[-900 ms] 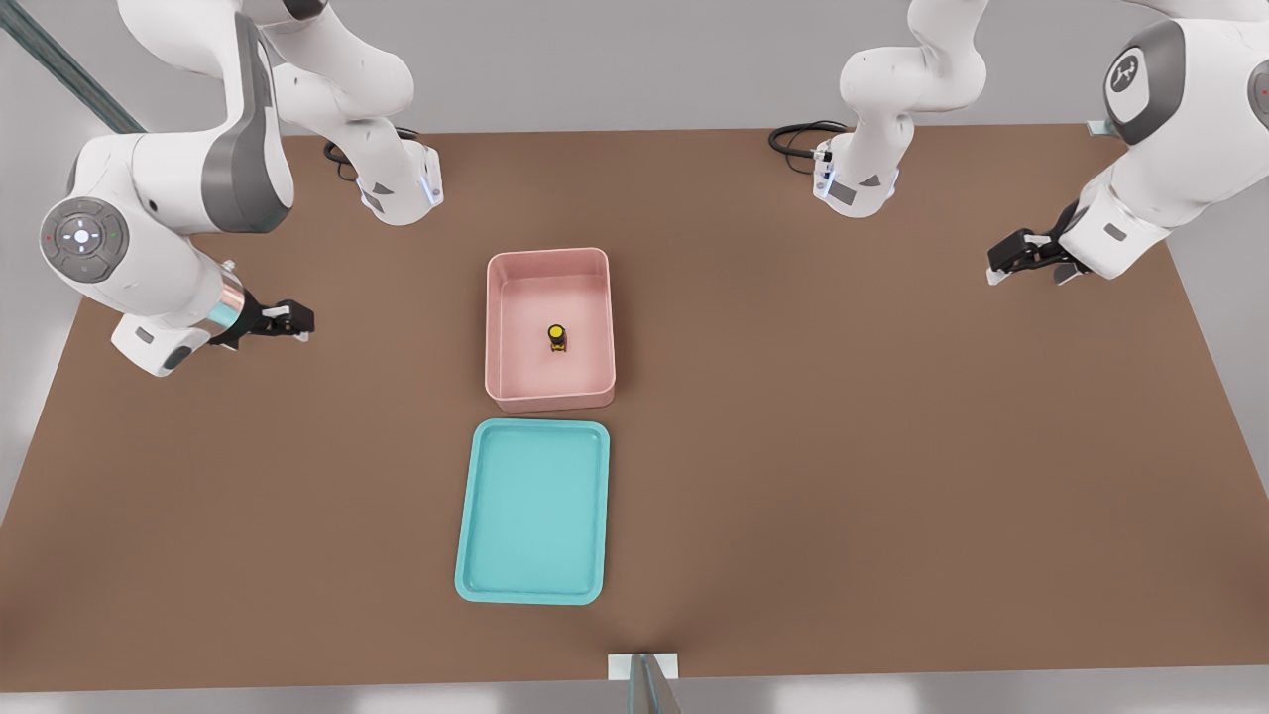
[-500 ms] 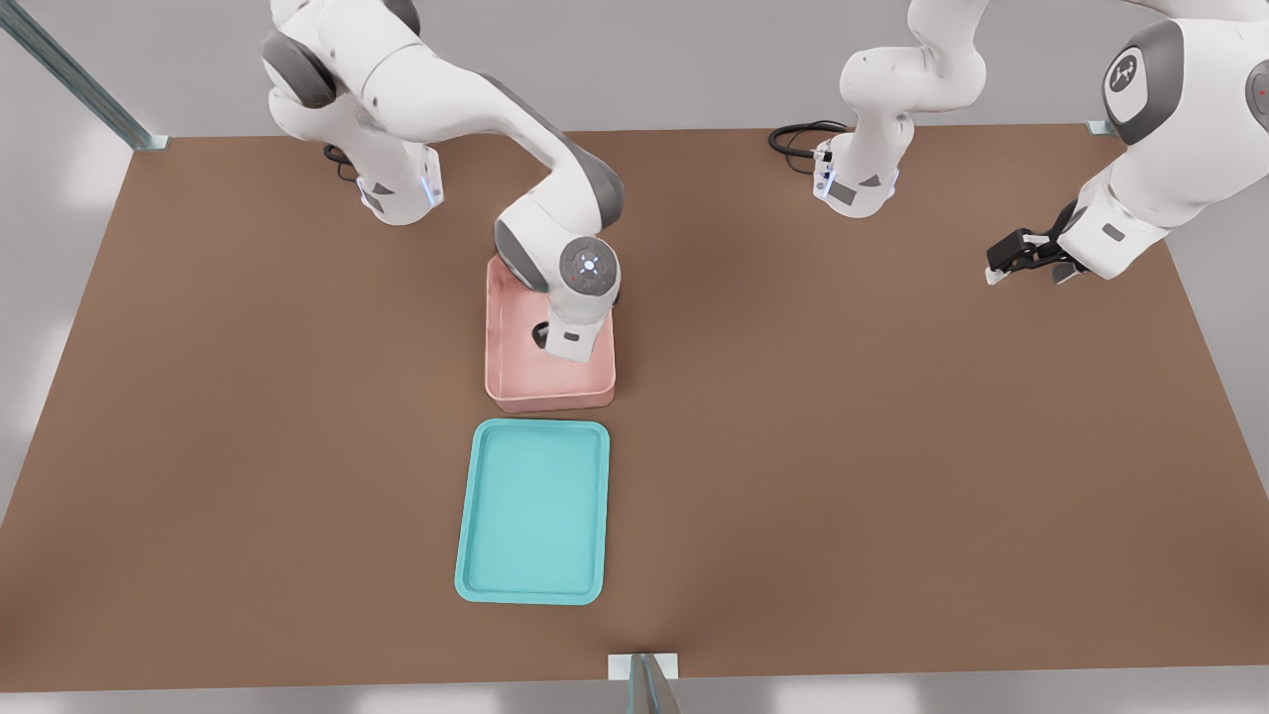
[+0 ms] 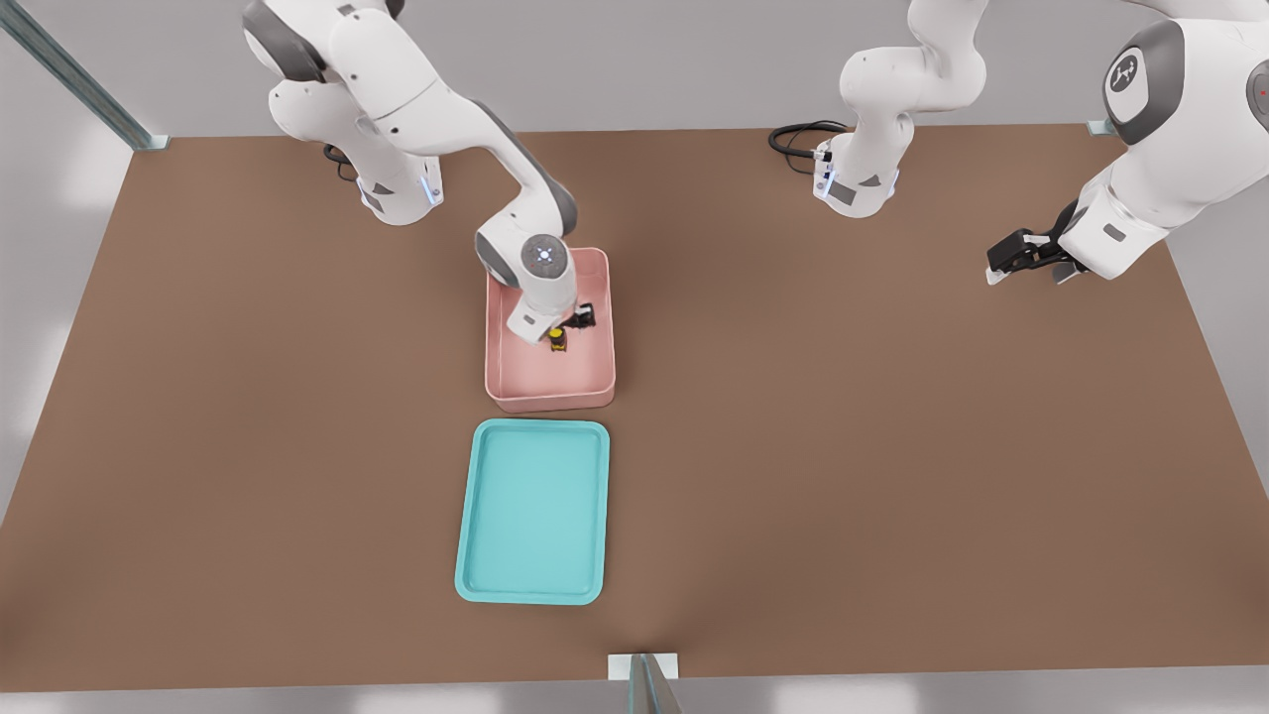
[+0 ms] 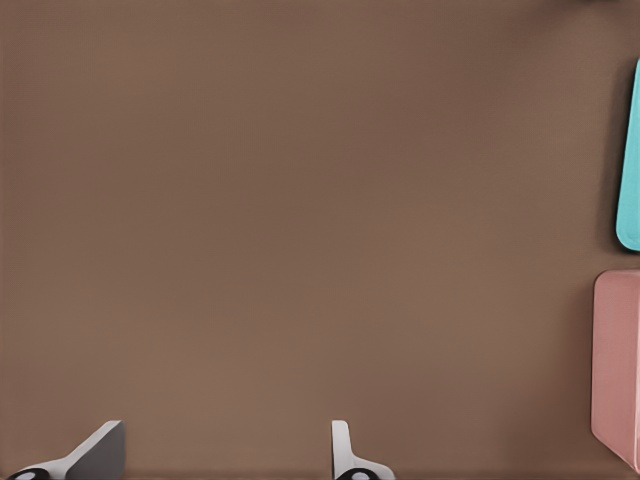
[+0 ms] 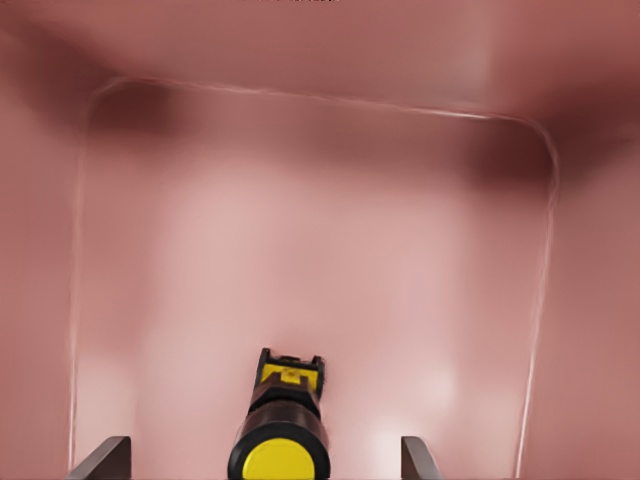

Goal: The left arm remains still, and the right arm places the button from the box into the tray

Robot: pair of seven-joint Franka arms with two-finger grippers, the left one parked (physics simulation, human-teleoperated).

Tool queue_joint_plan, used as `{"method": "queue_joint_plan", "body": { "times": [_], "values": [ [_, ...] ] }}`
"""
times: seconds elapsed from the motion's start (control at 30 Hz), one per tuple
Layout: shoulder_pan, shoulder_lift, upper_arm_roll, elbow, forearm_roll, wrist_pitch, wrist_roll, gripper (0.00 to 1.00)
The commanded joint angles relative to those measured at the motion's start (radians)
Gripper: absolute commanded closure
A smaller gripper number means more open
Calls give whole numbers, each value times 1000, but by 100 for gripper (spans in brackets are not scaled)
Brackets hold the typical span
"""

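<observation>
- Right arm (image 3: 416, 94) reaches down into the pink box (image 3: 550, 397); its jaws (image 3: 561, 331) sit low inside, just over the floor of the box.
- Jaws (image 5: 265, 458) spread wide. Fingertips (image 5: 103, 458) show one on each side of the button, w/ clear gaps both sides, not touching it.
- Button (image 5: 281, 425) stands upright btwn the jaws, yellow cap up, black-and-yellow body below; it rests on the box floor (image 5: 320, 260).
- From the front, button (image 3: 557, 340) sits right under the jaws, approx mid-box, apart from all four walls.
- Turquoise tray (image 3: 476, 555) lies flat on the brown surface (image 3: 892, 446), well away from the jaws, beyond the box's near wall. Tray and box are close, a thin strip of surface btwn them.
- Inside of the box fills the wrist cam: rounded corners and tall pink walls ahead of the jaws.
</observation>
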Motion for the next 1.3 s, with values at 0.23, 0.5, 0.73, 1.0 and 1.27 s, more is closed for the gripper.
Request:
{"method": "queue_joint_plan", "body": {
  "times": [0.23,0.5,0.73,1.0,1.27],
  "values": [
    [-3,49,1,-53,-14,230,381,0],
    [-4,64,1,-67,-48,230,371,4],
    [-6,63,10,-99,-54,225,325,43],
    [-153,21,118,-87,-54,158,237,53],
    [-484,466,214,871,-215,-490,-369,53]
  ]
}}
